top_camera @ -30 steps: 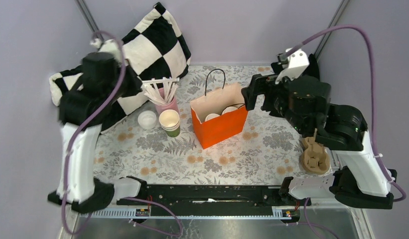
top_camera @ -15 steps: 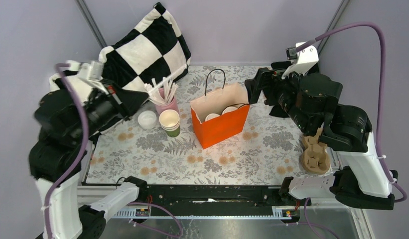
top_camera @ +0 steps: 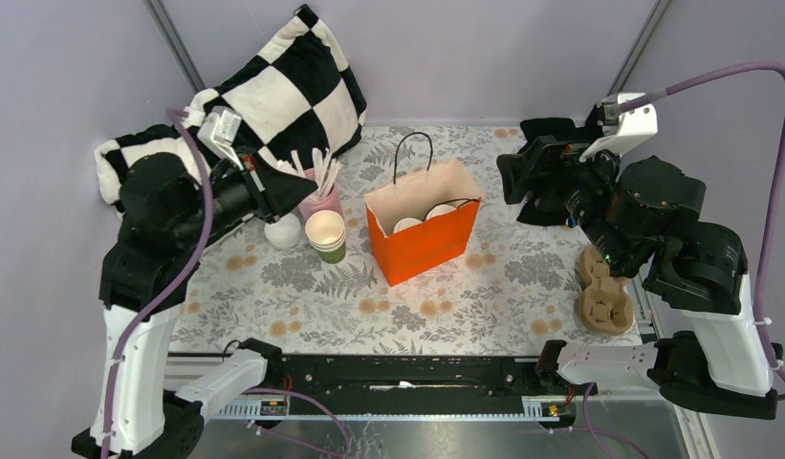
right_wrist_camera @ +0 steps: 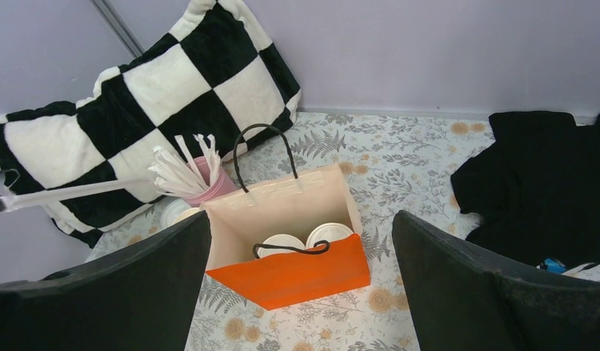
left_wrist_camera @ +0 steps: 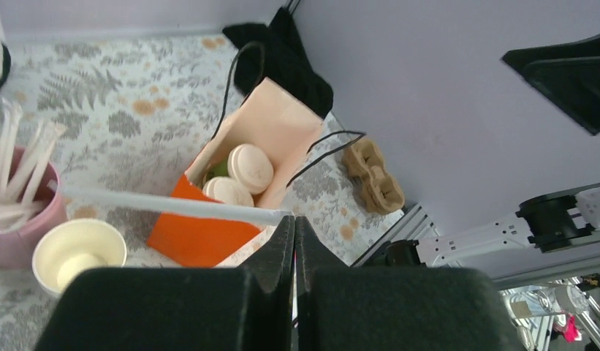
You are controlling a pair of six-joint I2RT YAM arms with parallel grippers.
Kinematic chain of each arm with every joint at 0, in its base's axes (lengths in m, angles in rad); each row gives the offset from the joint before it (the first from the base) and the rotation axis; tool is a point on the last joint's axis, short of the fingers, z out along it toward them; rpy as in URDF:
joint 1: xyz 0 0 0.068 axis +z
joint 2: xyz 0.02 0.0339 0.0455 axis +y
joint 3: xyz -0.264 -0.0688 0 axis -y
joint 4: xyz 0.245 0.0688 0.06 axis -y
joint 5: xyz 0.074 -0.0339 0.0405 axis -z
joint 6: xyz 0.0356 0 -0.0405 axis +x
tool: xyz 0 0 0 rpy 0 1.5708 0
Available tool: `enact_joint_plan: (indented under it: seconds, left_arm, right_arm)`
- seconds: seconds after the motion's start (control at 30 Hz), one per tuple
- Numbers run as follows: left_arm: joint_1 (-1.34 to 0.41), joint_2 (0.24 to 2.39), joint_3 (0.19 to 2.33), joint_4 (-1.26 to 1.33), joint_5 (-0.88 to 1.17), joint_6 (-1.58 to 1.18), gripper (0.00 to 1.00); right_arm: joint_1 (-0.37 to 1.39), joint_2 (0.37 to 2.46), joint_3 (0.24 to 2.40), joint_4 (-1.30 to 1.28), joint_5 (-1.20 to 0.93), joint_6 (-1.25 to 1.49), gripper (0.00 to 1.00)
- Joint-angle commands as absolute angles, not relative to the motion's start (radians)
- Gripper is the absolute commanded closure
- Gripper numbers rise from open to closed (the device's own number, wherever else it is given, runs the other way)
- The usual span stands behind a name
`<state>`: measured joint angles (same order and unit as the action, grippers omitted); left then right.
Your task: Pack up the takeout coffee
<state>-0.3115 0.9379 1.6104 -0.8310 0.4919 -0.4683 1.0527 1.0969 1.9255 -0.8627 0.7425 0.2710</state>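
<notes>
On floral cloth (left_wrist_camera: 136, 110), lidded cups (left_wrist_camera: 251, 167) sit bagged; left pincer (left_wrist_camera: 293, 223) grips a stick (left_wrist_camera: 165, 204).

You see the orange bag (top_camera: 422, 244) from high behind the arms and, closer, from both wrists angled downward.

Two takeout coffee cups (top_camera: 407, 225) stand upright, side by side and touching, inside the orange paper bag (top_camera: 422, 251). Only their round white lids (left_wrist_camera: 251, 167) and a sliver of green wall show. They lie between the grippers, right of the left gripper (top_camera: 278, 186) and left of the right gripper (top_camera: 514, 184).
</notes>
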Motion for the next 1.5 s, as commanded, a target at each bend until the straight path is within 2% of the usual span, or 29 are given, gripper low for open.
enact_joint_plan:
  seconds: [0.0,0.23,0.4,0.57,0.7,0.93,1.47]
  left_arm:
    - [-0.307,0.951,1.731,-0.799,0.547,-0.452,1.0]
    - [-0.307,1.048,1.833,-0.654,0.806,-0.623,1.0]
    - [-0.307,1.093,1.831,-0.488,0.99,-0.758,1.0]
    - [-0.308,1.129,1.766,-0.315,1.089,-0.894,1.0]
    - [-0.331,1.157,1.716,-0.224,1.099,-0.931,1.0]
    - [-0.523,1.252,1.721,-0.224,0.998,-0.853,1.0]
    - [-0.619,1.472,1.764,-0.225,0.94,-0.757,1.0]
  right_arm:
    - [1.051,1.099,1.909,-0.806,0.795,0.277,0.0]
    - [1.051,1.14,1.921,-0.763,0.781,0.221,0.0]
    - [1.05,1.169,1.935,-0.765,0.764,0.206,0.0]
    - [1.05,1.162,1.924,-0.751,0.768,0.206,0.0]
    - [1.051,1.147,1.912,-0.739,0.786,0.204,0.0]
    - [1.051,1.108,1.883,-0.729,0.824,0.211,0.0]
    - [1.051,1.014,1.844,-0.769,0.91,0.24,0.0]
